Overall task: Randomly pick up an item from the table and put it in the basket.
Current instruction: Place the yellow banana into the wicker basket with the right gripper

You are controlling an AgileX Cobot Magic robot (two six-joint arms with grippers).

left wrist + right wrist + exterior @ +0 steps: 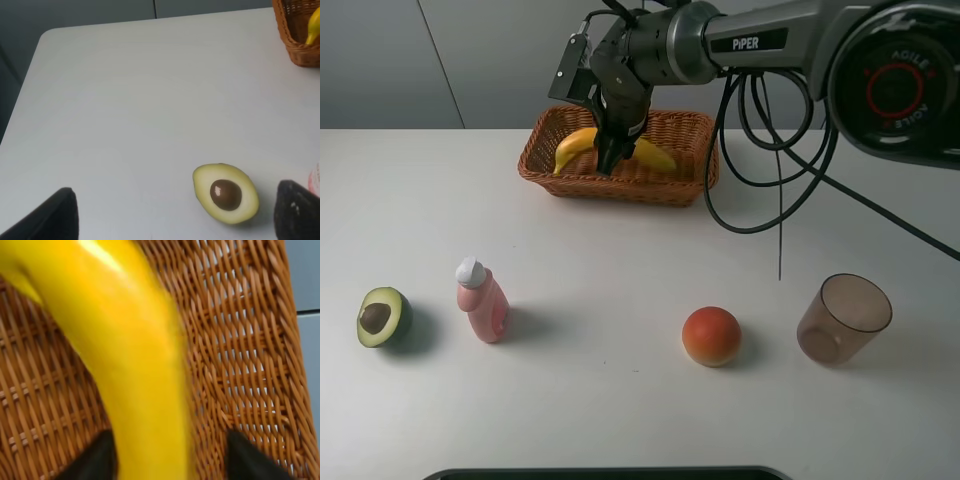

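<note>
The banana (576,144) lies inside the basket (620,190), which sits on the table (600,260) at the upper middle of the overhead view. The right gripper (609,160) reaches down into the basket over the middle of the banana. In the right wrist view its two dark fingers (96,458) stand on either side of the fruit, spread wider than it, with bare wicker showing between the banana and one finger, so it is not clamped. The left gripper (176,190) shows only in its own wrist view, its fingers (55,216) wide apart with nothing between them, above the table near the avocado half (383,317). Along the lower part of the overhead view, left to right, stand the avocado half, a pink bottle (483,301), a round orange-red fruit (711,336) and a brown plastic cup (843,318).
</note>
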